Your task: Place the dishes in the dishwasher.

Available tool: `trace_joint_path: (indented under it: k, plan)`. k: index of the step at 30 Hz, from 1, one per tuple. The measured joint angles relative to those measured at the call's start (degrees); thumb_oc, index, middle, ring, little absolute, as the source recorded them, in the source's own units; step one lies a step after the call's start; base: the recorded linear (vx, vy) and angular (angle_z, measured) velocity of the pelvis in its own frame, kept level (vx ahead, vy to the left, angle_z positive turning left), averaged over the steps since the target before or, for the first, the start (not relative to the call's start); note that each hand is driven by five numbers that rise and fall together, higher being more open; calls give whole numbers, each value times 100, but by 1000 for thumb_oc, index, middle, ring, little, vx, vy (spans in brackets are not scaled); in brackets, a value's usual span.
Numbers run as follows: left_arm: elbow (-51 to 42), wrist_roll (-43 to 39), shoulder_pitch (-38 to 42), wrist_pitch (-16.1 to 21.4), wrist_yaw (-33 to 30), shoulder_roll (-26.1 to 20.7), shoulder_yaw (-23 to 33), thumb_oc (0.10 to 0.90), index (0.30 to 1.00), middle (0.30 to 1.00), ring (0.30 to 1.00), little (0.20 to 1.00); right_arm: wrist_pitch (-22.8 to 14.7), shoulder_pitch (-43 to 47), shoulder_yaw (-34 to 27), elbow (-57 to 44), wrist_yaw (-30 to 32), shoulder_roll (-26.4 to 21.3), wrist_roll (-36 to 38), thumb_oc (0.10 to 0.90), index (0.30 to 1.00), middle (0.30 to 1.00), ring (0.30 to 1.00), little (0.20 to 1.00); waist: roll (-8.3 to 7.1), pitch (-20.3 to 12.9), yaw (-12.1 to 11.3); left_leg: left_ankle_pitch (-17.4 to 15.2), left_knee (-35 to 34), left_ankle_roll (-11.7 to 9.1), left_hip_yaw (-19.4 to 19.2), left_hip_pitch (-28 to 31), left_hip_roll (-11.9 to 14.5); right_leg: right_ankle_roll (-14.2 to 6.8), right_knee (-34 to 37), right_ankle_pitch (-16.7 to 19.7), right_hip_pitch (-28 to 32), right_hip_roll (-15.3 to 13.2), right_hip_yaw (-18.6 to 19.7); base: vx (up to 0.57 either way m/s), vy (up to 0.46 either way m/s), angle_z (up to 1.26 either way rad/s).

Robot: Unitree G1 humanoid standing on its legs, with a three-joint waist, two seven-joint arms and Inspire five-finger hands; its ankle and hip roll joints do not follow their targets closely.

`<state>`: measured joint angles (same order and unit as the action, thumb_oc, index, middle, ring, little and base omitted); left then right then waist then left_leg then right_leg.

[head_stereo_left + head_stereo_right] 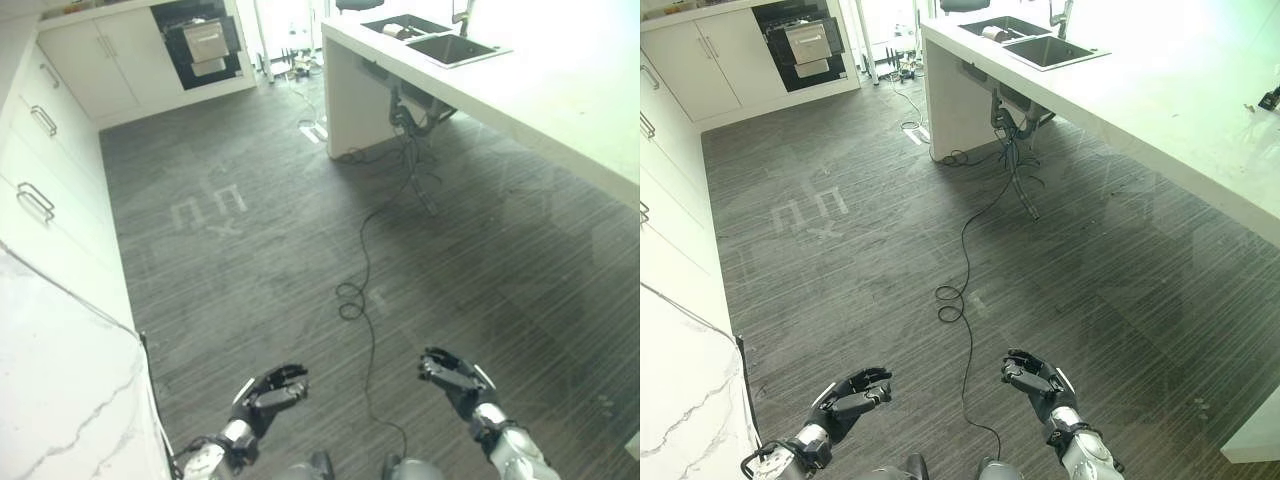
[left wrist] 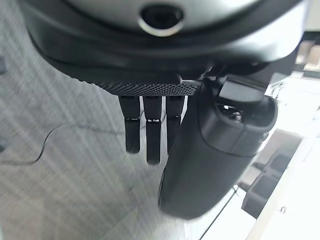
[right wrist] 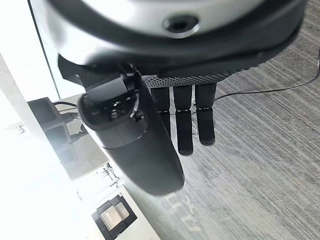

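In the left eye view, the left hand (image 1: 268,392) hangs low at the near left, above the grey striped floor (image 1: 260,260). Its fingers are relaxed and a little bent, and it holds nothing. The right hand (image 1: 452,376) is at the near right, also relaxed and with nothing in it. The two hands are well apart. On the left side there is a white counter (image 1: 60,390) with grey veins, and behind it a row of white drawers (image 1: 40,150) with metal handles. At the far end, in the middle of the white cabinets, stands an oven (image 1: 203,42); its door is shut and light towels hang on its dark front. At the far right a white island (image 1: 560,90) carries a sink (image 1: 452,46) with two basins. A dish (image 1: 398,31) lies in the farther basin, but I cannot tell what kind.

In the right eye view, the same scene is seen. A small dark thing (image 1: 1270,98) lies on the island at the right edge; what it is I cannot tell.

In the left wrist view, the fingers (image 2: 146,131) are straight and apart from the thumb (image 2: 210,160), over the floor.

In the right wrist view, the fingers (image 3: 185,120) are also straight, the thumb (image 3: 135,145) beside them, and nothing is held. The oven shows far behind.
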<state>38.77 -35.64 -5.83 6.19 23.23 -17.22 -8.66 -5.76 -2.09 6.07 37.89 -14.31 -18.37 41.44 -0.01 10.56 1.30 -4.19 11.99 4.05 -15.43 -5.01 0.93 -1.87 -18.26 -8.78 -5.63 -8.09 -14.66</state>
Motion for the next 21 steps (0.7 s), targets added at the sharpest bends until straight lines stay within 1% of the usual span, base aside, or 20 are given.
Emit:
trace_joint_path:
  k: [5, 6, 10, 12, 13, 15, 16, 17, 18, 19, 20, 21]
  plan:
    - [186, -25, 2, -64, 3, 9, 4, 800, 900, 900, 900, 900, 231, -18, 52, 257, 67, 10, -106, 800, 900, 900, 900, 900, 8, 4, -5, -15, 10, 19, -9, -2, -2, -11, 0, -13, -1, -2, 2, 6, 71, -1]
    - [307, -151, -3, -196, 2, 13, 14, 800, 900, 900, 900, 900, 262, -33, 60, 449, 100, 13, -192, 800, 900, 900, 900, 900, 9, 4, -6, -22, 37, 35, -9, -11, -6, 8, -1, -2, 7, -11, 2, 4, 127, -1]
    - [828, -214, 2, -380, 1, 61, 191, 800, 900, 900, 900, 900, 263, -60, 58, 558, -41, 22, -195, 800, 900, 900, 900, 900, 7, 8, -5, -92, 118, 79, -10, -37, -33, 4, -10, 8, 6, -45, 2, -2, 175, 0]
    - [877, -213, -32, -389, 12, 59, 205, 800, 900, 900, 900, 900, 252, -23, 51, 549, -74, 33, -195, 800, 900, 900, 900, 900, 21, 15, -24, -171, 261, 119, 3, -92, -39, -33, 1, 25, 16, -50, 9, 46, 274, 3]
    - [893, -213, -21, -389, 85, 57, 229, 800, 900, 900, 900, 900, 247, 6, 39, 550, -119, 33, -193, 800, 900, 900, 900, 900, 65, 44, -59, -265, 336, 173, 4, -101, -29, -71, 41, 59, 81, -50, 4, 71, 339, 2]
    - [893, -212, -16, -388, 109, 51, 230, 800, 900, 900, 900, 900, 244, 5, 38, 550, -142, 34, -193, 800, 900, 900, 900, 900, 77, 50, -60, -289, 379, 194, 6, -101, -28, -86, 61, 67, 113, -54, -2, 31, 209, 11]
    - [894, -177, 82, -443, 134, 51, 222, 800, 900, 900, 900, 900, 224, 34, 21, 545, -135, 42, -154, 800, 900, 900, 900, 900, 178, 115, 45, -488, 602, 308, 180, -220, -50, -220, -89, 176, 152, -2, -75, -15, 192, 25]
    - [912, -172, 234, -504, 146, 60, 204, 800, 900, 900, 900, 900, 204, 97, 0, 546, -131, 40, -69, 800, 900, 900, 900, 900, 273, 258, 37, -541, 739, 354, 186, -220, -21, -378, -593, 304, -66, -48, -53, 27, 217, 12]
    - [910, -175, 310, -505, 170, 56, 201, 800, 900, 900, 900, 900, 202, 131, 5, 548, -136, 58, -70, 800, 900, 900, 900, 900, 305, 306, 32, -567, 825, 398, 139, -253, -16, -395, -1019, 455, -336, -95, -15, 104, 186, -16]
    - [907, -190, 457, -500, 204, 29, 93, 800, 900, 900, 900, 900, 154, 225, 76, 554, -236, 2, -72, 800, 900, 900, 900, 900, 349, 444, 42, -843, 1261, 523, 3, -332, 12, -495, -2123, 614, -943, -406, -82, 177, 82, -31]
    - [1044, -181, 692, -539, 205, 23, 4, 800, 900, 900, 900, 900, 146, 318, 112, 573, -279, -7, -77, 800, 900, 900, 900, 900, 306, 618, 42, -1090, 1482, 802, -38, -408, -59, -519, -2992, 917, -1503, -704, -146, 284, -36, -20]
    - [1063, -180, 757, -575, 210, 52, -18, 800, 900, 900, 900, 900, 157, 315, 126, 559, -288, 8, -82, 800, 900, 900, 900, 900, 309, 681, 76, -1104, 1469, 827, -46, -417, -73, -593, -2898, 804, -1656, -703, -194, 347, -92, -2]
